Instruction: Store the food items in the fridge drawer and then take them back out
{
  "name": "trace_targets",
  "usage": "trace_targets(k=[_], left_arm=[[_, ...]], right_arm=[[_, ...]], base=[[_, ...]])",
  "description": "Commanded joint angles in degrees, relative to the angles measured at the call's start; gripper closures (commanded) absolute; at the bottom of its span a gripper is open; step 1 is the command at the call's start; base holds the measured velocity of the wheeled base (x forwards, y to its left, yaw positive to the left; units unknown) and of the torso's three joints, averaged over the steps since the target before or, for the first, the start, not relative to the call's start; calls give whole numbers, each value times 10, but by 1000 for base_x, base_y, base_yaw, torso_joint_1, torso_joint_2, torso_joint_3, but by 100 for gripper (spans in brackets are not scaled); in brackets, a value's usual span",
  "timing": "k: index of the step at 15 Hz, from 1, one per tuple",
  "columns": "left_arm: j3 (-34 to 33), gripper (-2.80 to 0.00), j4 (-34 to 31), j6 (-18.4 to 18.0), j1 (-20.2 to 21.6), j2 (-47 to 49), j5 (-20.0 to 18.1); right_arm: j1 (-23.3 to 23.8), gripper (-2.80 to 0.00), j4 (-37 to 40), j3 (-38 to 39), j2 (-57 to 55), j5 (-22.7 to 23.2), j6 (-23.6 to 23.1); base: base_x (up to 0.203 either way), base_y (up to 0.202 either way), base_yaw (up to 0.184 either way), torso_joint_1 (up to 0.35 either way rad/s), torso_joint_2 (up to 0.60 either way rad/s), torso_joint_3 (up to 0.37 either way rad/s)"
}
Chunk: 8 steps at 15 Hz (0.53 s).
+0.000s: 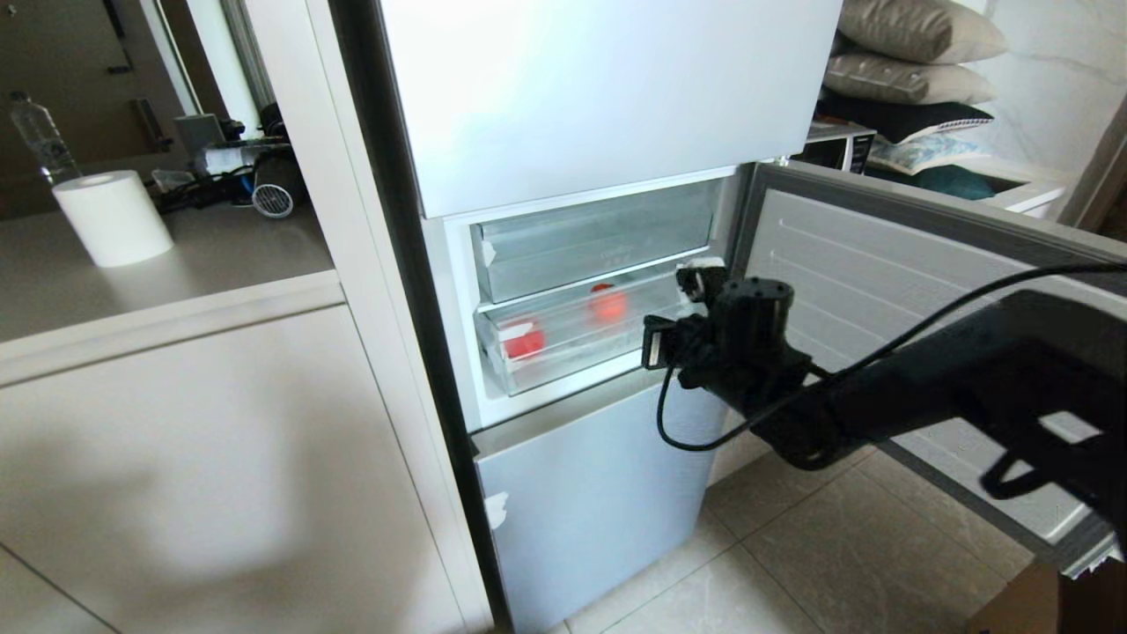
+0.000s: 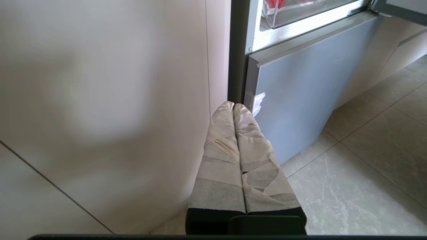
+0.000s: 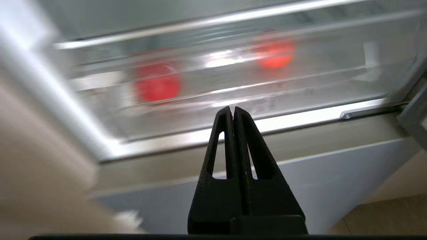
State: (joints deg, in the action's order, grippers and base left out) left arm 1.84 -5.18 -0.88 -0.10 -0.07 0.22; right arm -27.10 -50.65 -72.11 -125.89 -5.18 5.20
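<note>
1. The robot's black right gripper [image 3: 233,111] hangs in front of the open middle compartment of a pale blue-grey fridge [image 1: 607,106], its two fingers pressed flat together and clenched on nothing.

2. In the head view the right arm reaches in from the right, and the black wrist housing stands just beside the right end of the transparent plastic fridge drawer [image 1: 563,352], with a black cable looping below it.

3. Two small round bright red food items lie inside that drawer, seen through its clear front wall: one red piece [image 1: 526,341] near the left end, the other red piece [image 1: 607,305] further right and deeper in.

4. The right wrist view shows the same two red shapes behind the clear wall, blurred, with the closed fingertips apart from the drawer, over the metal ledge under it.

5. A shallower clear-fronted tray [image 1: 599,238] sits above the drawer, and the compartment's door [image 1: 880,264] is swung open to the right.

6. The left gripper [image 2: 233,108], its fingers wrapped in pale tape and shut together with nothing between them, hangs low by the lower glossy blue-grey door panel [image 2: 300,100], near the beige cabinet side [image 2: 100,100] and the tiled floor [image 2: 367,160].

7. A white paper roll [image 1: 113,217] stands on the counter [image 1: 220,255] to the left.
</note>
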Motion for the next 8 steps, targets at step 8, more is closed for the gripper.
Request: trace_targets(k=[8], left_arm=[[0,0,0,0,0,0,0]], right_arm=[[36,0,187,314,622,8,-15]], base=[[0,0,0,0,0,0]])
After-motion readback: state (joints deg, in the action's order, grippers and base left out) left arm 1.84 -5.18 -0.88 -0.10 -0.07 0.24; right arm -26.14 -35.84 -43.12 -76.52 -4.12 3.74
